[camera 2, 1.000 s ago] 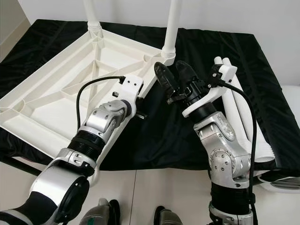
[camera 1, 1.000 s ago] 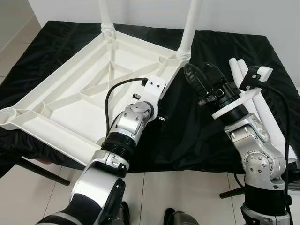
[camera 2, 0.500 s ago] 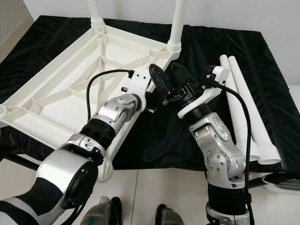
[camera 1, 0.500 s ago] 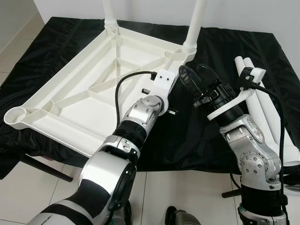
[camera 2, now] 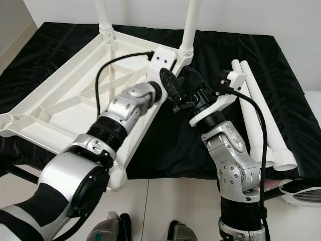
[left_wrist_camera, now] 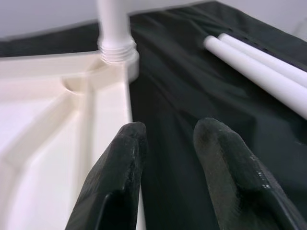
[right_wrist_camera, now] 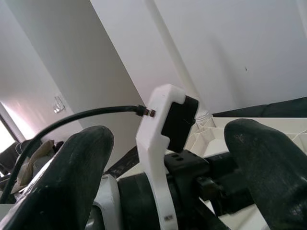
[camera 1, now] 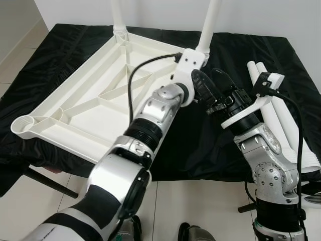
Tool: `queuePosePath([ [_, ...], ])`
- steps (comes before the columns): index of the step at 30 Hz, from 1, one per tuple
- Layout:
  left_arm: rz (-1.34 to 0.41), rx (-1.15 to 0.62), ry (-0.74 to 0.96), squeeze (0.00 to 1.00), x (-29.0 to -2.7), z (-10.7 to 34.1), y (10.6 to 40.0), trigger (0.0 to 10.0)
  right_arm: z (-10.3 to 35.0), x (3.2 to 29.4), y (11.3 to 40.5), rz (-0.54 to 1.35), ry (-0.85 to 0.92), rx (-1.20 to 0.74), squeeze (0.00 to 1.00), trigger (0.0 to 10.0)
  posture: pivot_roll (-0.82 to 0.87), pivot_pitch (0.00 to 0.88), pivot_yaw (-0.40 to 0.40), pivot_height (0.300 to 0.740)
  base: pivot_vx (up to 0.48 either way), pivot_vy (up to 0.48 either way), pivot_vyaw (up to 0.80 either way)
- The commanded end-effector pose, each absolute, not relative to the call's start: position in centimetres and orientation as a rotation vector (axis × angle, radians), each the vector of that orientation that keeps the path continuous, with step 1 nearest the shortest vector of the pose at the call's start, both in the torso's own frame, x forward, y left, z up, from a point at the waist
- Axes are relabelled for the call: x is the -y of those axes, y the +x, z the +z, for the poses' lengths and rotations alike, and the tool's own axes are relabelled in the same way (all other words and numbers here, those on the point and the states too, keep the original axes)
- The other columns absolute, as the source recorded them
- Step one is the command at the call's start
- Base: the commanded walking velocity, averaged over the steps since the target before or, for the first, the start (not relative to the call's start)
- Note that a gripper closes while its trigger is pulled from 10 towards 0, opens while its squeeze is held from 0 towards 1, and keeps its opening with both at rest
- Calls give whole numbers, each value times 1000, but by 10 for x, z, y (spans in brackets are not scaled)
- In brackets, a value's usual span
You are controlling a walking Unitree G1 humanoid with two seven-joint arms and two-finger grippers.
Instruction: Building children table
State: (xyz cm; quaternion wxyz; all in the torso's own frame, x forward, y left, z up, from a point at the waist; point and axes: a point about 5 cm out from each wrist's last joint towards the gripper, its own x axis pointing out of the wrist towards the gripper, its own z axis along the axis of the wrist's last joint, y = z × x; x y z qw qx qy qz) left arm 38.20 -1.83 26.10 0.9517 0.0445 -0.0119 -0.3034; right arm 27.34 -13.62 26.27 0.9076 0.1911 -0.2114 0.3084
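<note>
Left gripper [left_wrist_camera: 165, 139], fingers parted and empty, at the upturned tabletop's [camera 1: 85, 108] corner; right gripper [right_wrist_camera: 165, 158] spread wide beside it.

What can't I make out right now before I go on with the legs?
- Left gripper: in the eye views its own wrist hides the fingers; the wrist view shows them apart, over the tabletop edge.
- Both fitted legs: tops cut off by the eye views' upper edge.
- Loose legs: partly behind the right gripper mount and arm.
</note>
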Motion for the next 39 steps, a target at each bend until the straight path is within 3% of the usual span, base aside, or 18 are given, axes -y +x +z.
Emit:
queuePosePath([
  [1,-681,43,112,0,20,261,378,10000,260,137,274,633,384,439,0,10000,-38,146,37,740,0,0,0],
  [4,-640,93,151,0,1,264,380,10000,257,139,277,596,356,447,0,10000,-36,144,35,740,0,0,0],
  [6,-568,138,166,0,-27,266,382,10000,252,143,282,520,310,457,0,10000,-35,143,31,740,0,0,0],
  [8,-568,138,166,0,-27,266,382,10000,252,143,282,520,310,457,0,10000,-35,143,31,740,0,0,0],
  [11,-462,191,146,0,-68,269,379,10000,244,148,289,423,291,455,0,10000,-24,138,22,740,0,0,0],
  [14,-408,208,130,0,-92,268,373,10000,239,149,294,373,283,451,0,10000,-9,131,11,740,0,0,0],
  [19,-358,226,131,0,-109,265,366,10000,235,151,299,318,270,443,0,10000,-5,126,7,740,0,0,0],
  [23,-266,245,170,0,-138,252,348,10000,214,151,311,195,205,338,0,10000,-1,111,-8,740,0,0,0],
  [28,-238,219,286,0,-155,240,330,10000,205,149,316,150,200,289,0,10000,-4,103,-14,740,0,0,0],
  [39,-497,-1,557,0,-155,207,296,10000,203,152,320,140,110,309,0,10000,2,92,-29,740,0,0,0],
])
